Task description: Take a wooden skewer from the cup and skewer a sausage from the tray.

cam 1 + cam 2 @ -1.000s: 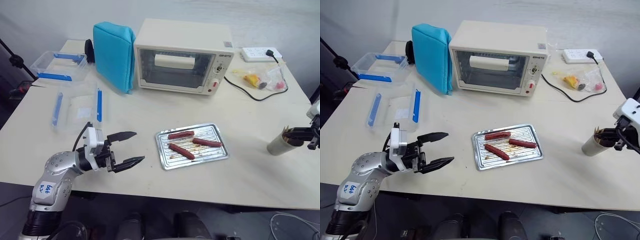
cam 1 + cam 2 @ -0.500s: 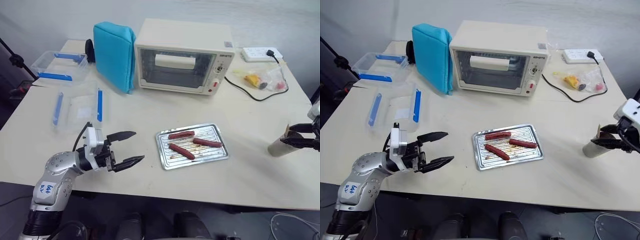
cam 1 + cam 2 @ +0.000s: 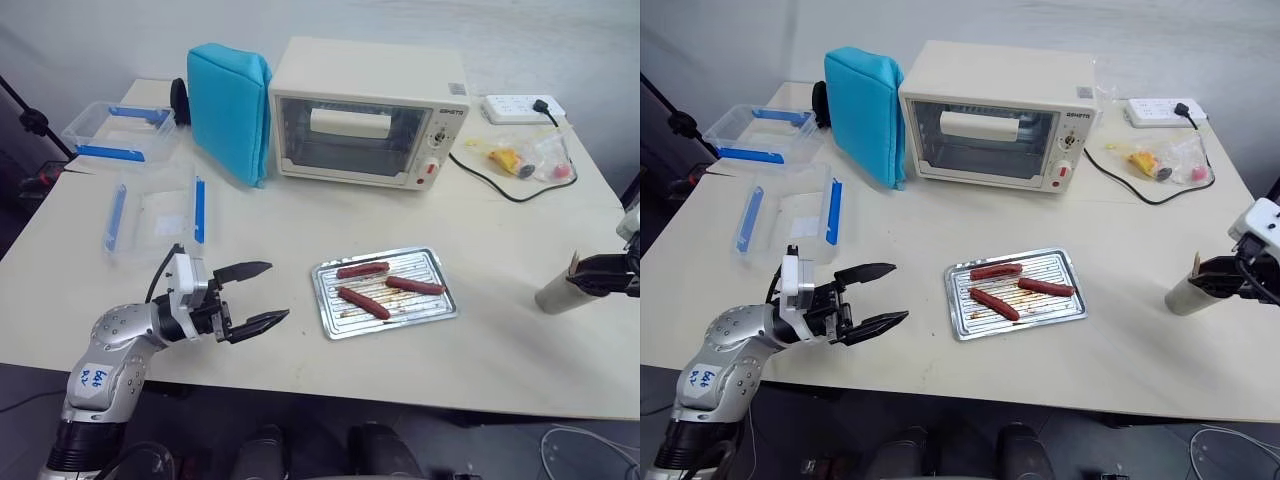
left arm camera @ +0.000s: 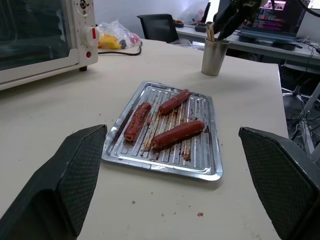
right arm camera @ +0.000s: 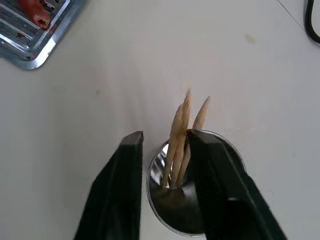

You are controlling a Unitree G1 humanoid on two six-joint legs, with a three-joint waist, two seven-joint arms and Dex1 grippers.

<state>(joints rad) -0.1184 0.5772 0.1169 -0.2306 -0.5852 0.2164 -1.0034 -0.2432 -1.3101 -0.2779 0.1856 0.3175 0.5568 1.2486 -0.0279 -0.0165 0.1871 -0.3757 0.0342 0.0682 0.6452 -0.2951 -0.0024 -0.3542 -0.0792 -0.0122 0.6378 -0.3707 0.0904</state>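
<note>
Right gripper [image 5: 162, 150] has narrowed from wide apart around the wooden skewers [image 5: 181, 140] in the cup [image 5: 192, 220], not yet clamped; left gripper [image 3: 258, 296] stays apart.

**Left wide, right narrowed**

The left end effector [image 3: 254, 296] hangs level at the near left, its fingers spread wide with nothing between them. The right end effector [image 5: 164, 142] tilts downward at the far right, fingers a narrow gap apart.
</note>
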